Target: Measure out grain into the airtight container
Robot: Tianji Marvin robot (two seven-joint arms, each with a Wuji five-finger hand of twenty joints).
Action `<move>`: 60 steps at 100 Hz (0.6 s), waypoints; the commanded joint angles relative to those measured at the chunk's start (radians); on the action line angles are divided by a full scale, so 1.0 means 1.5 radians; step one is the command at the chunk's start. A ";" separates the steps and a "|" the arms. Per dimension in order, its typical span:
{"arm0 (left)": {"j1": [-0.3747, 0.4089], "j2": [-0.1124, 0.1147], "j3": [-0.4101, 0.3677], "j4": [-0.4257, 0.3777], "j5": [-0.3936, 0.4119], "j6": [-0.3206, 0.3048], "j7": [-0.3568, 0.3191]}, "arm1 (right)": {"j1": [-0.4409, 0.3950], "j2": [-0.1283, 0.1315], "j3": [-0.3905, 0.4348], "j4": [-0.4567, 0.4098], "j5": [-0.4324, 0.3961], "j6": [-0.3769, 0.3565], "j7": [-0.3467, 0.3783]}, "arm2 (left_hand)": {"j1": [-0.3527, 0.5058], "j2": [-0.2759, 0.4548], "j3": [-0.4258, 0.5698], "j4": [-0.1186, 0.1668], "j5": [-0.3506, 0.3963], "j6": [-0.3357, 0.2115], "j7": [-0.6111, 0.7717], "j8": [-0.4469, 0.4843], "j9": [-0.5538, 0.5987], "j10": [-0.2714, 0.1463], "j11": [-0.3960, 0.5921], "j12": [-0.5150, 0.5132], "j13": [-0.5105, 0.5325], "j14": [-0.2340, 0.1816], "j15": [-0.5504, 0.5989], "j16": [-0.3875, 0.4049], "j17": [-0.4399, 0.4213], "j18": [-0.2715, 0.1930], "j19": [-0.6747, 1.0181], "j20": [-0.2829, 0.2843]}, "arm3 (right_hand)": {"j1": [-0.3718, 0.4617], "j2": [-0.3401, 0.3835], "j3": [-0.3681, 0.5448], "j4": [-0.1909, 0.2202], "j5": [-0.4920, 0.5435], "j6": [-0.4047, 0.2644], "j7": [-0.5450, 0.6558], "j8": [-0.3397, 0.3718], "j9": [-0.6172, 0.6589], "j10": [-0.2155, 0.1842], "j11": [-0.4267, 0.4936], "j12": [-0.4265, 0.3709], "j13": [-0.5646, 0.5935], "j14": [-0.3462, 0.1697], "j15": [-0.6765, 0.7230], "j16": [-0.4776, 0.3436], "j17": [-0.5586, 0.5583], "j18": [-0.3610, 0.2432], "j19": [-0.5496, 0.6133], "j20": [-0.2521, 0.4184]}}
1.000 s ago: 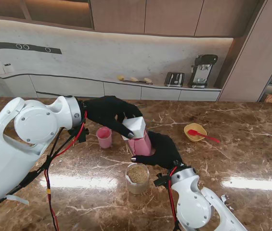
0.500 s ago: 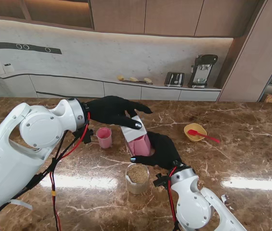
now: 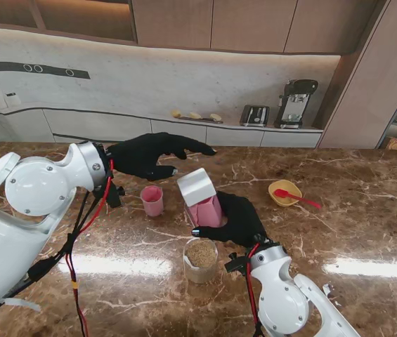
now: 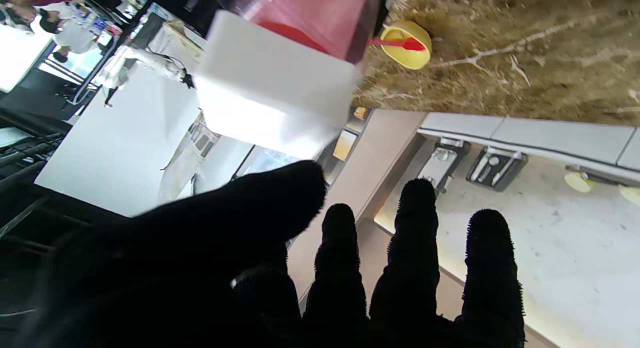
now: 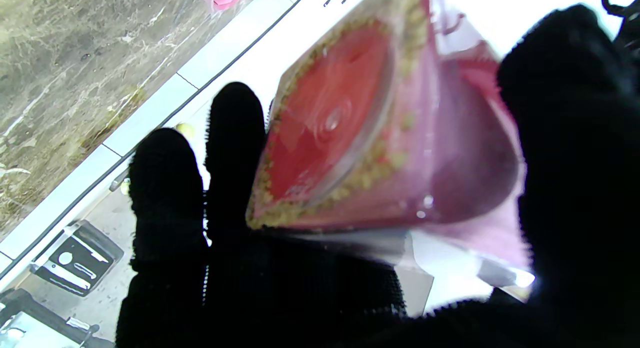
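In right robot hand (image 3: 239, 219): container (image 3: 201, 198) tilted left.

One pink container (image 3: 204, 208) with a white lid, centre of frame. One glass jar (image 3: 201, 260) of grain, lower centre. One small pink cup (image 3: 152, 200), left of centre. One yellow bowl (image 3: 284, 192), right of centre; one red spoon (image 3: 296, 198) in it. Two black-gloved hands: left hand (image 3: 144, 154) upper left of centre, right hand (image 3: 239, 221) at centre. Back counter, upper right: one toaster (image 3: 254, 115), one coffee machine (image 3: 296, 103).
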 commanded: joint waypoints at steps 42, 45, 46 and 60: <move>-0.052 0.035 0.035 -0.005 -0.029 0.026 -0.148 | -0.009 -0.002 -0.007 -0.005 -0.006 0.004 0.005 | 0.075 0.036 -0.134 -0.034 -0.096 -0.024 -0.027 -0.014 -0.141 -0.010 0.022 0.032 -0.058 -0.040 -0.005 0.007 -0.039 -0.015 -0.114 0.005 | 0.134 0.150 0.199 0.022 0.084 -0.163 0.131 0.042 0.061 -0.086 0.084 0.032 0.024 -0.057 0.014 0.001 -0.005 -0.022 0.029 0.014; -0.053 0.036 0.036 -0.005 -0.029 0.022 -0.150 | -0.008 -0.002 -0.007 -0.006 -0.006 0.004 0.005 | 0.067 0.036 -0.142 -0.032 -0.091 -0.018 -0.005 0.017 -0.139 -0.011 0.026 0.045 -0.055 -0.045 -0.002 0.019 -0.038 -0.016 -0.114 0.011 | 0.134 0.150 0.199 0.022 0.083 -0.163 0.131 0.041 0.060 -0.086 0.084 0.032 0.024 -0.057 0.014 0.001 -0.006 -0.022 0.029 0.014; -0.054 0.036 0.037 -0.005 -0.028 0.021 -0.150 | -0.008 -0.002 -0.007 -0.006 -0.007 0.004 0.005 | 0.064 0.036 -0.144 -0.032 -0.088 -0.015 -0.001 0.022 -0.138 -0.011 0.026 0.048 -0.054 -0.045 -0.001 0.021 -0.037 -0.016 -0.114 0.012 | 0.134 0.150 0.199 0.022 0.083 -0.163 0.131 0.041 0.060 -0.086 0.083 0.032 0.023 -0.057 0.014 0.001 -0.006 -0.022 0.029 0.014; -0.060 0.038 0.043 -0.006 -0.017 0.008 -0.157 | -0.007 -0.001 -0.008 -0.006 -0.010 0.004 0.006 | 0.034 0.031 -0.180 -0.023 -0.097 0.022 0.061 0.118 -0.123 -0.017 0.046 0.096 -0.043 -0.049 0.010 0.064 -0.026 -0.016 -0.106 0.033 | 0.132 0.151 0.199 0.022 0.083 -0.164 0.131 0.041 0.060 -0.087 0.083 0.031 0.023 -0.057 0.013 0.001 -0.006 -0.021 0.028 0.015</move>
